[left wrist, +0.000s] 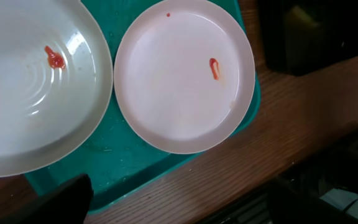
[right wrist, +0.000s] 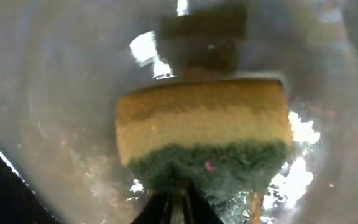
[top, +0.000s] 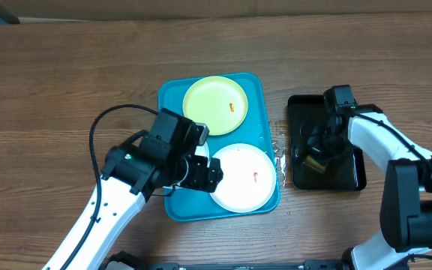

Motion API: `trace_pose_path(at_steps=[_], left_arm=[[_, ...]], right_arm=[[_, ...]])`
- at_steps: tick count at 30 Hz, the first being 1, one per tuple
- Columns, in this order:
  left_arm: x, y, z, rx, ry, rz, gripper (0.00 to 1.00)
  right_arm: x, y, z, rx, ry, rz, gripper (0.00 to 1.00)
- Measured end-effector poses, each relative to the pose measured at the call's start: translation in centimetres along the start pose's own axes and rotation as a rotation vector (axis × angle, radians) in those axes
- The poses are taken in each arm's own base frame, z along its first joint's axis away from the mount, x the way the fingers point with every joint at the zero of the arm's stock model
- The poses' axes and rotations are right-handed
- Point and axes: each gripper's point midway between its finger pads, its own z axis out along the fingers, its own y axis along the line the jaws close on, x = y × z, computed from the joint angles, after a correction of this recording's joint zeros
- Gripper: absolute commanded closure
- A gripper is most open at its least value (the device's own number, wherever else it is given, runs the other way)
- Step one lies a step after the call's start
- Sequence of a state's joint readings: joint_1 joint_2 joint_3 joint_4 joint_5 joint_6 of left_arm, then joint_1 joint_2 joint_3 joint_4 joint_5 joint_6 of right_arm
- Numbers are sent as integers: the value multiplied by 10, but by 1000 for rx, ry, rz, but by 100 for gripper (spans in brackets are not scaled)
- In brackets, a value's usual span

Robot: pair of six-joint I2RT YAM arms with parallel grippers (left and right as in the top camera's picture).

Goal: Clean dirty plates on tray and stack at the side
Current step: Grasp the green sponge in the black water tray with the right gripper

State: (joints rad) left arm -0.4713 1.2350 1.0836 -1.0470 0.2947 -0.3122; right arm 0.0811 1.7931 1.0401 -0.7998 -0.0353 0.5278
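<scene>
Yellow, fuzzy green-backed sponge (right wrist: 201,134) clamped in right hand (right wrist: 173,202); left hand (top: 210,176) open and empty

Soft, even light from above falls on the wooden table (top: 51,75), with only faint shadows. Window-like glare streaks the nearer plate (left wrist: 17,112) in the left wrist view. The right wrist view is blurred, its sponge (right wrist: 204,130) ringed by bright wet highlights.
</scene>
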Motion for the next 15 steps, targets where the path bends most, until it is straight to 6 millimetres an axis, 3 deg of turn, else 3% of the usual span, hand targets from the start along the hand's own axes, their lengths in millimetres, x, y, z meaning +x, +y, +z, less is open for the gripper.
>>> trace_pose_path(at_steps=[8,9,11,12,15], left_arm=[[-5,4,0,-30,-22,9,3],[-6,4,0,-31,-27,10,0],[-8,4,0,-34,-36,12,0],[-9,4,0,-33,-40,13,0],[-11,3,0,-30,-51,16,0]], right_arm=[[7,2,-14,3,58,-35,95],[7,4,-19,-4,59,-43,89],[8,6,-29,-20,56,-59,62],[8,8,-37,-31,49,-60,55],[11,9,-56,-54,31,-75,53]])
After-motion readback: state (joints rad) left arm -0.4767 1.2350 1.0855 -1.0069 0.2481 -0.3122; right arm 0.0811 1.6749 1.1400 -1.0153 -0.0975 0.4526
